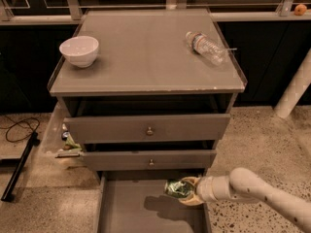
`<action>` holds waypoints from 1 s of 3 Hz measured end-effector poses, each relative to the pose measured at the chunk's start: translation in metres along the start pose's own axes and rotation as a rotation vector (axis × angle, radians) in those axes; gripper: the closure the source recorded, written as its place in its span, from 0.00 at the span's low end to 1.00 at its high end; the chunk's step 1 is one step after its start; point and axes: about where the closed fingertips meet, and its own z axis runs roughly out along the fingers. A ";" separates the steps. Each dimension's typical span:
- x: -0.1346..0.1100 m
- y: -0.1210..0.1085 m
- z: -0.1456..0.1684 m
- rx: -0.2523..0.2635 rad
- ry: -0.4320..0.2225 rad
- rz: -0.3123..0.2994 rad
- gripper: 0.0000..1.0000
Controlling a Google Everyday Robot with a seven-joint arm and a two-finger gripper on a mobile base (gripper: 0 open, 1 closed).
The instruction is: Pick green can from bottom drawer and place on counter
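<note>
**Green can gripped over the open bottom drawer**

Arm pose: the white arm [252, 191] enters from the lower right, below and right of the counter's [146, 67] front edge. The forearm runs roughly level toward the left. The gripper [185, 191] is at its left end, under the right half of the counter front, with tan fingers [190, 181] clamped above and below the green can [175, 188].

Can: lying on its side in the grip, one end pointing left. It is inside the outline of the bottom drawer [131, 210], near the drawer's back right. A dark shadow lies on the drawer floor beneath and left of it. The can is clear of the floor.

Containers:
- Bottom drawer: lowest under the counter, pulled well out past the counter front. Only the can shows over its grey floor.
- Two upper drawers with round knobs [149, 130], directly under the counter: each partly open, contents hidden.
- White bowl [79, 50]: upright on the counter's left side; interior looks bare.
- Clear water bottle [206, 47]: on its side on the counter's right rear, near the right rim.
</note>
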 end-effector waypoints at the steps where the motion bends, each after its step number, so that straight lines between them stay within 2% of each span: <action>1: -0.038 -0.018 -0.064 0.042 0.021 -0.045 1.00; 2: -0.075 -0.039 -0.110 0.054 0.022 -0.083 1.00; 3: -0.076 -0.039 -0.109 0.052 0.024 -0.087 1.00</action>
